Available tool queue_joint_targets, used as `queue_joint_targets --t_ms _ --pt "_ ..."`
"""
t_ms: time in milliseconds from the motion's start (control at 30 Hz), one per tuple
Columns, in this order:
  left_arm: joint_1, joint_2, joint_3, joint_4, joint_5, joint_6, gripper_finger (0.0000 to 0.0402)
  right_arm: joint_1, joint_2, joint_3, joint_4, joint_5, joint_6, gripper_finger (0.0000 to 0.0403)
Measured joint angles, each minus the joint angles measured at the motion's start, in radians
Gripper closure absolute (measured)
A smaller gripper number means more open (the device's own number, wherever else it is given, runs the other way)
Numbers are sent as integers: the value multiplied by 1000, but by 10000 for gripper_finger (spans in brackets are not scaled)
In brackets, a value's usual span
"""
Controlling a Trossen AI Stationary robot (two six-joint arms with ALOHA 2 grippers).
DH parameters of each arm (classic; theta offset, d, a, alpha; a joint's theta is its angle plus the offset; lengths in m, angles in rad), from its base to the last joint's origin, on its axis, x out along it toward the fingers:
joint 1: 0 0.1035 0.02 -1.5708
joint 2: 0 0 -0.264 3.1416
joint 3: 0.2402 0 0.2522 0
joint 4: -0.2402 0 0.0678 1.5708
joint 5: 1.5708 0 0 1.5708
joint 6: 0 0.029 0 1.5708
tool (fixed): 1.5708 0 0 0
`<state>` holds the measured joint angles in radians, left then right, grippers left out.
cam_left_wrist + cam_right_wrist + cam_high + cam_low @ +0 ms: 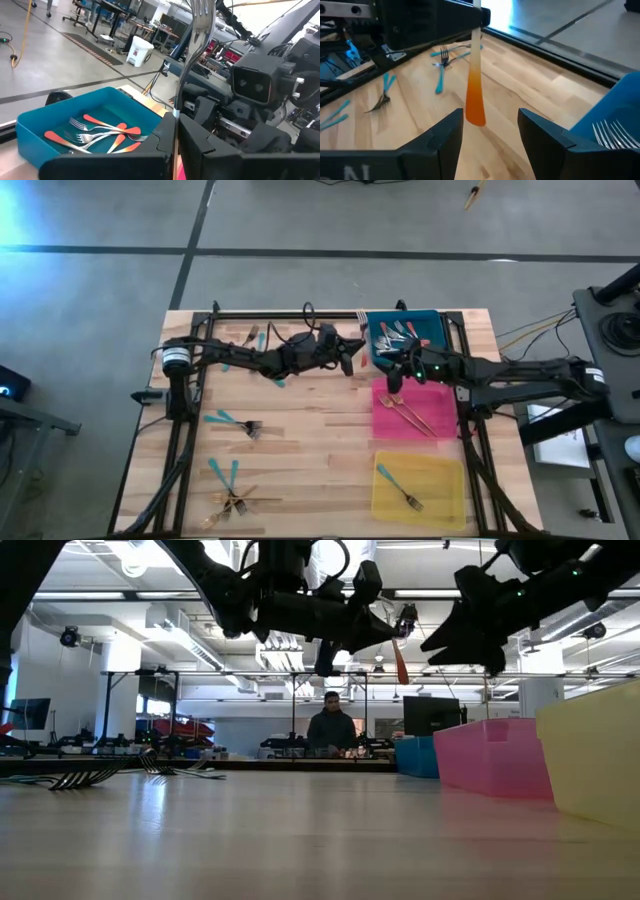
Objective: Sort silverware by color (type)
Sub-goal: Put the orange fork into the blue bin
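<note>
While the left gripper (350,358) pinches a red-handled fork (475,85) upright beside the blue tray (436,320) and the right gripper (395,377) spreads just short of its handle, teal forks (232,421) lie unsorted on the table (310,470).

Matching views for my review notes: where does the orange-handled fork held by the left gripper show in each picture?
High view: visible at the left gripper, beside the blue tray.
Low view: orange-handled fork hangs handle-down, upper centre.
Left wrist view: tines rise at top centre.
Right wrist view: handle hangs just beyond the open right gripper's fingers.
Shared landmark: the blue tray.
</note>
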<state>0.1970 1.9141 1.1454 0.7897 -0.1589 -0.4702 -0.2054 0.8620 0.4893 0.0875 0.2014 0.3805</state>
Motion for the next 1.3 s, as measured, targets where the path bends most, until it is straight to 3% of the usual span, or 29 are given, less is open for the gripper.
queue_joint_targets --t_ms 367,533,800,967,1067,1167,1300 --pt "-3 0 0 -1 -14 0 401 0 105 68 1 -33 9 223" --pt "-4 0 0 -6 -15 7 402 0 143 85 12 -98 13 222" --pt "-11 0 0 -33 -20 8 402 0 166 94 22 -97 10 225" --pt "-19 0 -1 -86 -102 9 402 0 131 94 5 -91 0 225" --pt "-29 -6 -1 -106 -114 9 401 0 105 94 -45 -35 -16 225" --pt "-54 -22 -1 -108 -125 63 401 -8 86 94 -123 25 -23 225" --pt "-95 -41 -1 -61 -39 224 402 -13 80 93 -173 22 -24 225"
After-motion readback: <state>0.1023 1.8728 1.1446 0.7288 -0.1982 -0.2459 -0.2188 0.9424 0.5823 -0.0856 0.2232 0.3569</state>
